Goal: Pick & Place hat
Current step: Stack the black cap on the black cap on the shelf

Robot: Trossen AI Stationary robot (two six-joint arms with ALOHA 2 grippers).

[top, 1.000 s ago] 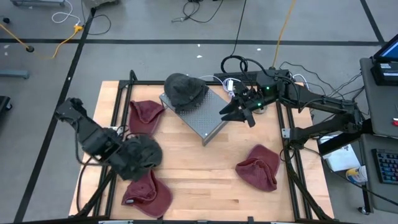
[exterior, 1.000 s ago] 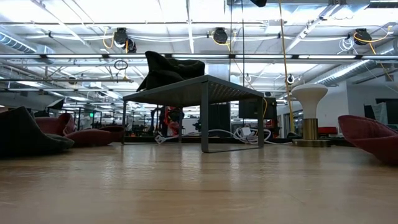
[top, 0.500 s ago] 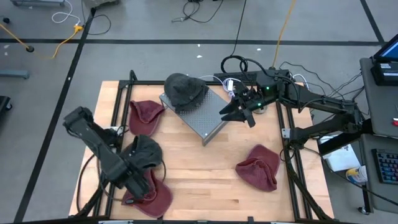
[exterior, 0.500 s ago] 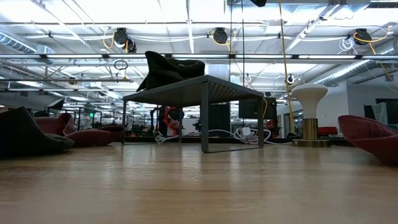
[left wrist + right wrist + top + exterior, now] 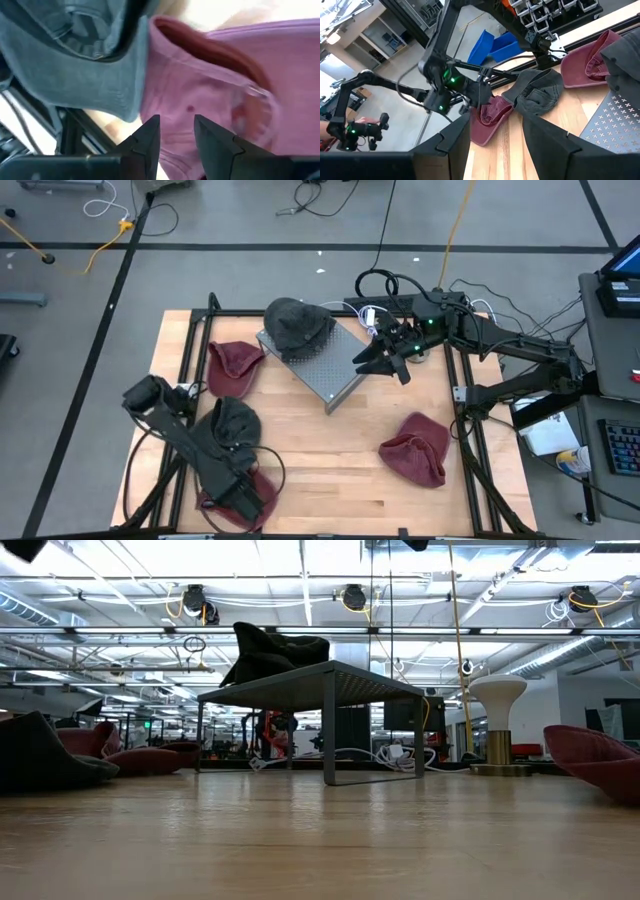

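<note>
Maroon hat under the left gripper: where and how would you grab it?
Probably the raised brim edge of the maroon hat, coming straight down from above. The open left gripper already straddles that fold, and the grey hat crowds one side.

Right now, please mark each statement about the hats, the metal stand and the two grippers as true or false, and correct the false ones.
1. A dark hat lies on the perforated metal stand. True.
2. The left gripper is above a maroon hat near the table's front edge. True.
3. The right gripper holds a maroon hat. False: it is open and empty, beside the stand.
4. Only one maroon hat is on the table. False: there are three; the others are at and.
5. A second dark hat lies on the wood next to the left arm. True.
</note>
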